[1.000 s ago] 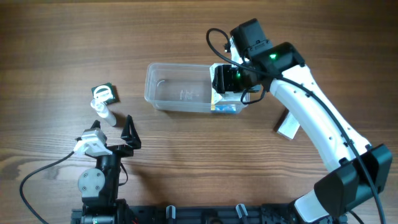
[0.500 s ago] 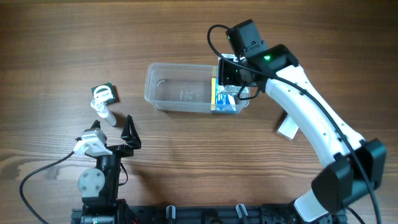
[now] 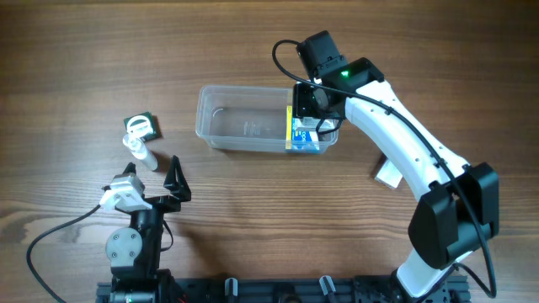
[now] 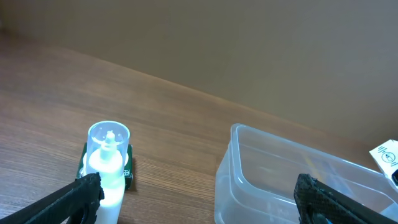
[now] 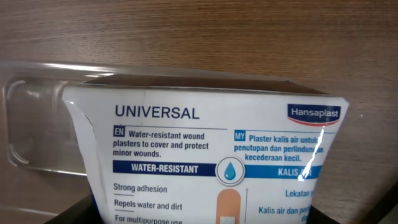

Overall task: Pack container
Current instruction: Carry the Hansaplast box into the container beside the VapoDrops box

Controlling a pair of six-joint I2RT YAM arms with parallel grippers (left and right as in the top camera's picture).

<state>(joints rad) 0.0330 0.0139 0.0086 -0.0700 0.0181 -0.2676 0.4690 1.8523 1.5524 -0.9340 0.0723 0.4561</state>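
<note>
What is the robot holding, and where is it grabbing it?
The right gripper holds the plaster box by its two sides. The left gripper holds nothing.

- A wooden table [image 3: 84,50] lies under everything.
- A blue-and-white plaster box [image 3: 305,135], printed "Hansaplast" and "UNIVERSAL" [image 5: 205,155], stands on edge.
- A small white bottle [image 3: 139,151] with a clear cap lies on the left.
- A green packet [image 3: 141,127] sits just beside the bottle.
- A flat white box [image 3: 388,172] lies on the right.

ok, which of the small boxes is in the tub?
The blue-and-white Hansaplast box, at the container's right end. The green box and the white box sit on the table, left and right of it.
</note>
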